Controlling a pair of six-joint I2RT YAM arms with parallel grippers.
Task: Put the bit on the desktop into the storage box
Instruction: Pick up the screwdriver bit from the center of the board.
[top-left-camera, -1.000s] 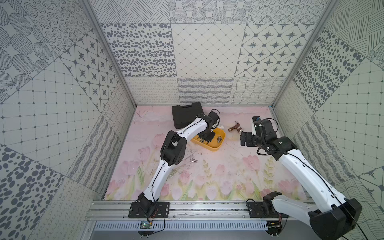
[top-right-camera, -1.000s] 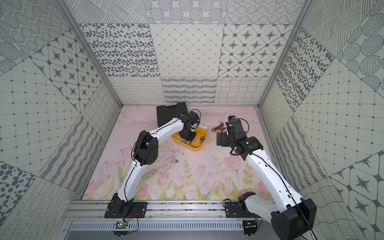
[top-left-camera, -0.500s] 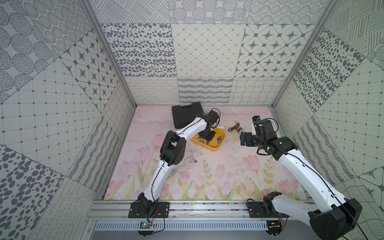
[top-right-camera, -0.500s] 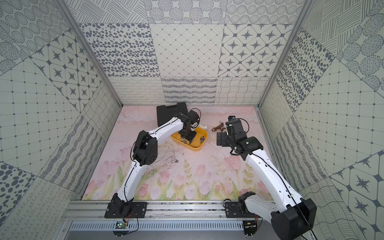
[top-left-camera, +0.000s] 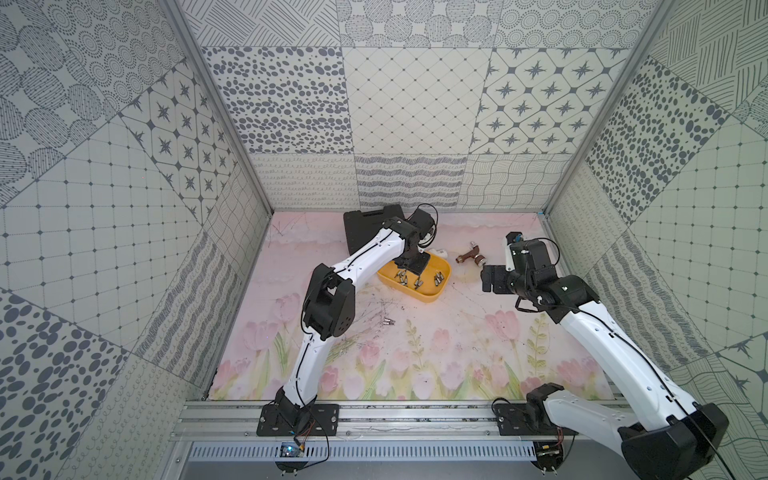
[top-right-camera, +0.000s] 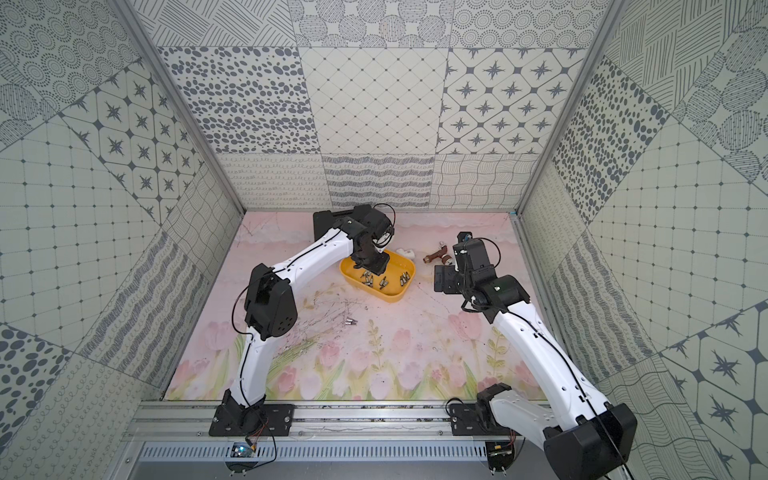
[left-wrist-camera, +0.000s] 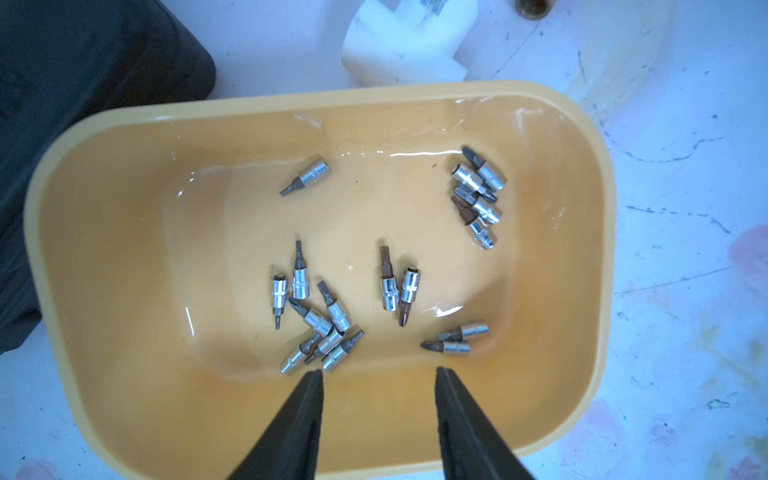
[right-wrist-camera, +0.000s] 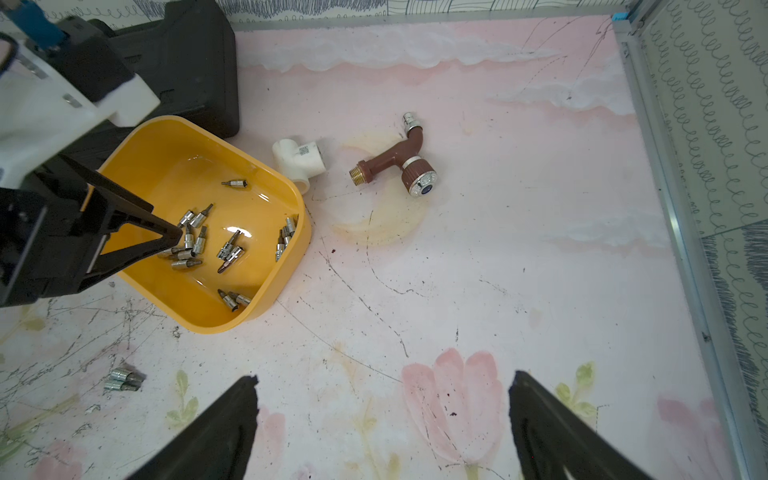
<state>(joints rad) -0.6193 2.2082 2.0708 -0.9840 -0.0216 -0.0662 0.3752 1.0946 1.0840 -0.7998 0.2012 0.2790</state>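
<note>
The yellow storage box lies at the back centre of the table, with several silver bits scattered on its floor. My left gripper hangs just above the box's inside, open, with nothing between its fingers. Two bits lie side by side on the desktop, in front of the box toward the left arm. My right gripper hovers open and empty over bare table to the right of the box.
A black tool case sits behind the box against the back wall. A white pipe tee and a brown tap lie right of the box. The enclosure's walls border the table on three sides.
My left gripper's jaws have spread apart above the box. That gripper has also risen; the right arm stays where it was.
</note>
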